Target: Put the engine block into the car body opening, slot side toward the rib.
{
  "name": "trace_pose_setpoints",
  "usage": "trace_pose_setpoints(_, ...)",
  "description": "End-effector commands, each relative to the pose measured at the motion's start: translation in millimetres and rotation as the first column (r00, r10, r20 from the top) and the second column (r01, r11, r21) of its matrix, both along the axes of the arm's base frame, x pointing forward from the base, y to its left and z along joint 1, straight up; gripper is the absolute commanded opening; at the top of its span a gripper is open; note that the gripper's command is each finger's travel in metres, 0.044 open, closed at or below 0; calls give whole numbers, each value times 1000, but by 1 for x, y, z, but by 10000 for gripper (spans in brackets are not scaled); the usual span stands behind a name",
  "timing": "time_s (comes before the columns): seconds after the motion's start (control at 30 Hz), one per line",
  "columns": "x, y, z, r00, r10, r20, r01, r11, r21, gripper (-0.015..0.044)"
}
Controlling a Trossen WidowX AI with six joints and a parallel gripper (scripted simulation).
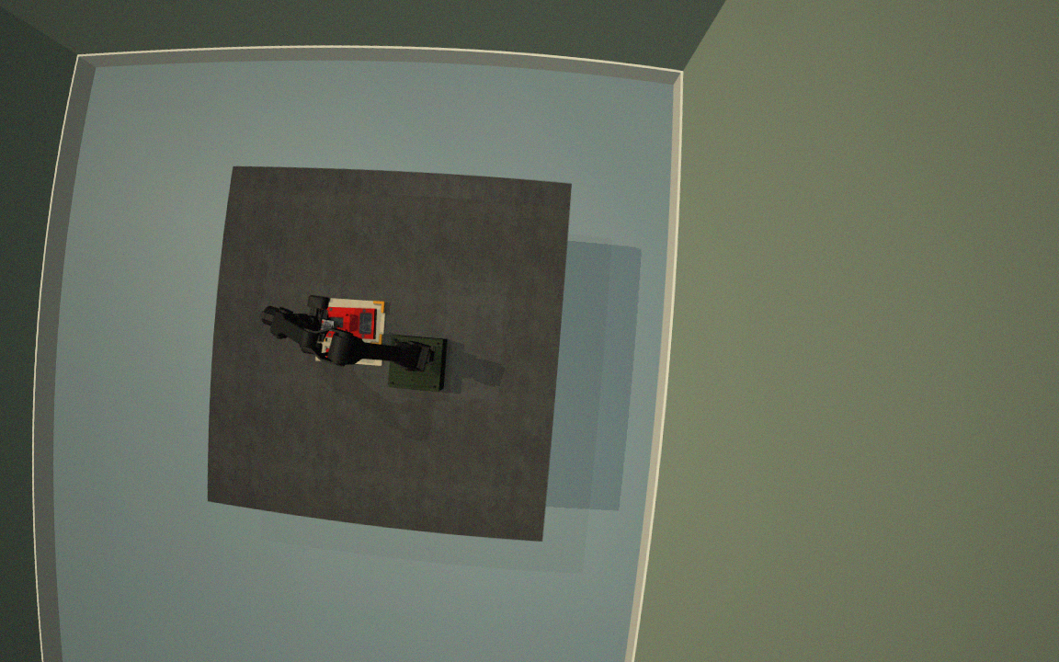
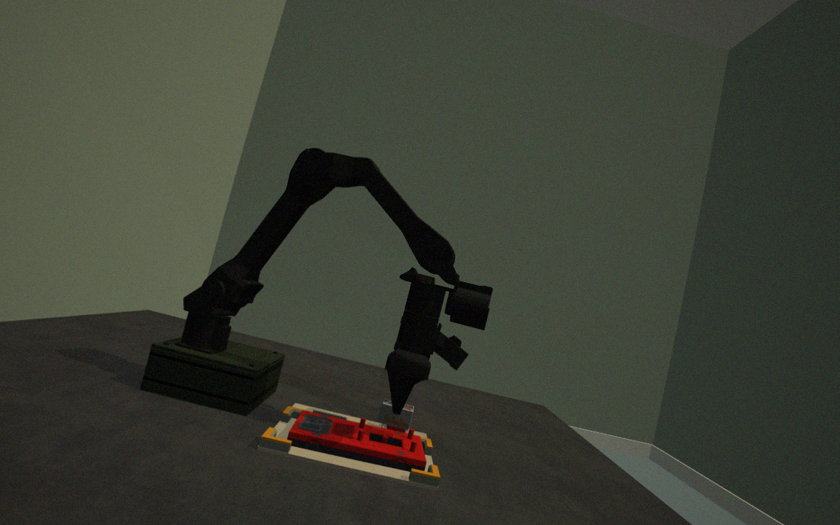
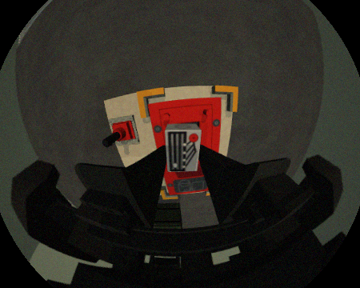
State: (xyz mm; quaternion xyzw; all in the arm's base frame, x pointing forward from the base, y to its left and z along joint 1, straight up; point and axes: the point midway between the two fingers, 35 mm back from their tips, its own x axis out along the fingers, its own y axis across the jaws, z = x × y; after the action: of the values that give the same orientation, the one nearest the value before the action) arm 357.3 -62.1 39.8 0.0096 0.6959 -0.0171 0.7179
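My gripper (image 2: 397, 410) (image 3: 182, 149) points down, shut on the engine block (image 2: 406, 418) (image 3: 182, 150). The grey block is held upright, a little above the car body. Its top shows black slots on the left and a red round mark on the right in the wrist view. The red car body (image 1: 349, 323) (image 2: 345, 443) (image 3: 184, 103) lies flat, with small posts and a dark grey windscreen. Its dark opening (image 2: 376, 437) shows in the exterior view; in the wrist view the block hides most of it. The arm covers part of the body in the top view.
The body lies on a cream board (image 2: 338, 460) (image 3: 116, 105) with yellow corner brackets (image 2: 424, 471) (image 3: 234, 98). A red shifter (image 3: 126, 130) with a black stick stands on the board, left of the body in the wrist view. The dark green arm base (image 1: 402, 380) (image 2: 201, 385) stands nearby.
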Motion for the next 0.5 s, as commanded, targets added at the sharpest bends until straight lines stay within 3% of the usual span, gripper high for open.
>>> trace_pose_setpoints(0.0,-4,-10,-2,997,78,6,-78,997,1,0)
trace_pose_setpoints(0.1,-6,-14,-3,994,108,6,-108,994,-1,0)
trace_pose_setpoints(0.3,-6,-14,-3,989,145,5,-145,989,-2,157)
trace_pose_setpoints(0.47,-6,-14,-3,990,143,5,-143,990,-2,158)
